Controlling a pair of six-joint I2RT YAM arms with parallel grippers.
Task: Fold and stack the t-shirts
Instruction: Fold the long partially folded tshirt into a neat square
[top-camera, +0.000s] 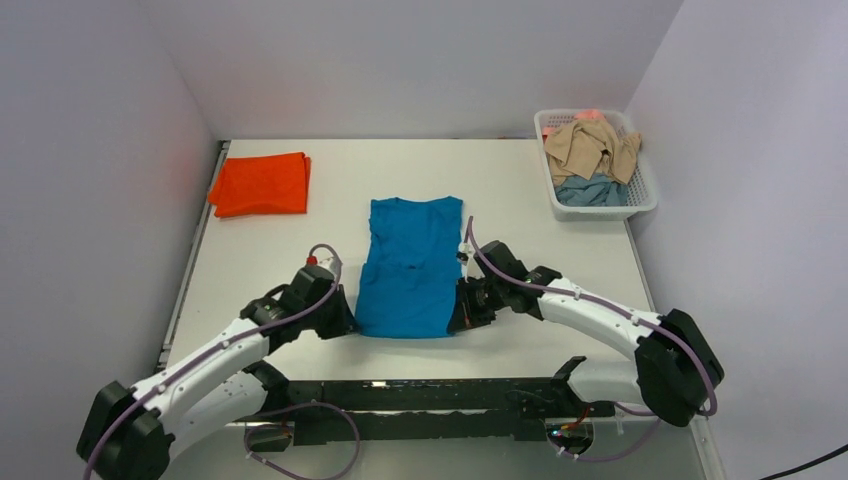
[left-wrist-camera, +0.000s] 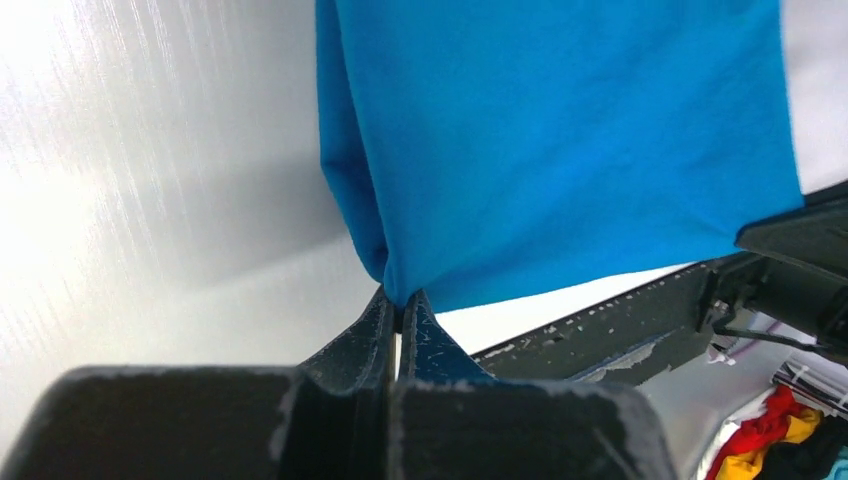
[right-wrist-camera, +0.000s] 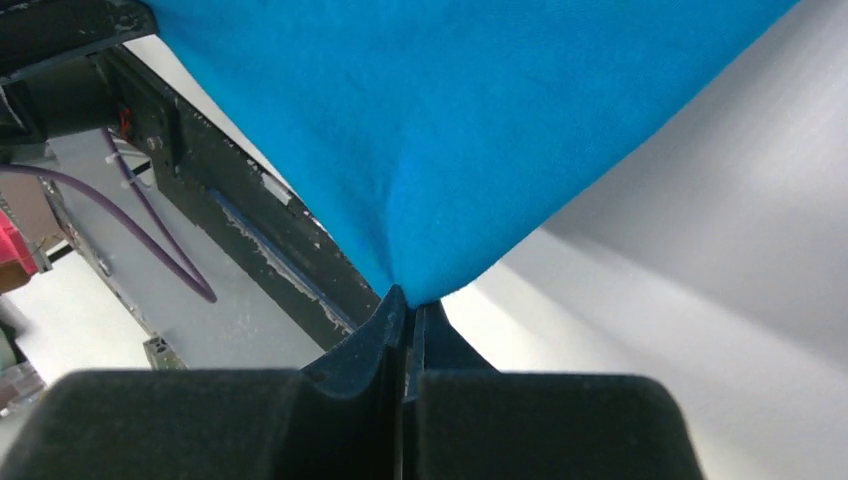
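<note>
The teal-blue t-shirt (top-camera: 412, 265) lies in the middle of the table, sleeves folded in, collar at the far end. My left gripper (top-camera: 350, 322) is shut on its near left hem corner; the pinched blue cloth (left-wrist-camera: 520, 150) shows in the left wrist view above the gripper (left-wrist-camera: 402, 300). My right gripper (top-camera: 456, 322) is shut on the near right hem corner; the cloth (right-wrist-camera: 450, 130) shows in the right wrist view above the gripper (right-wrist-camera: 408, 300). Both corners are lifted slightly off the table. The orange-red t-shirt (top-camera: 262, 183) lies folded at the far left.
A white basket (top-camera: 648, 196) at the far right holds a beige garment (top-camera: 590, 148) and a dull grey-blue garment (top-camera: 592, 190). A black rail (top-camera: 440, 395) runs along the near edge between the arm bases. Walls enclose the table on three sides.
</note>
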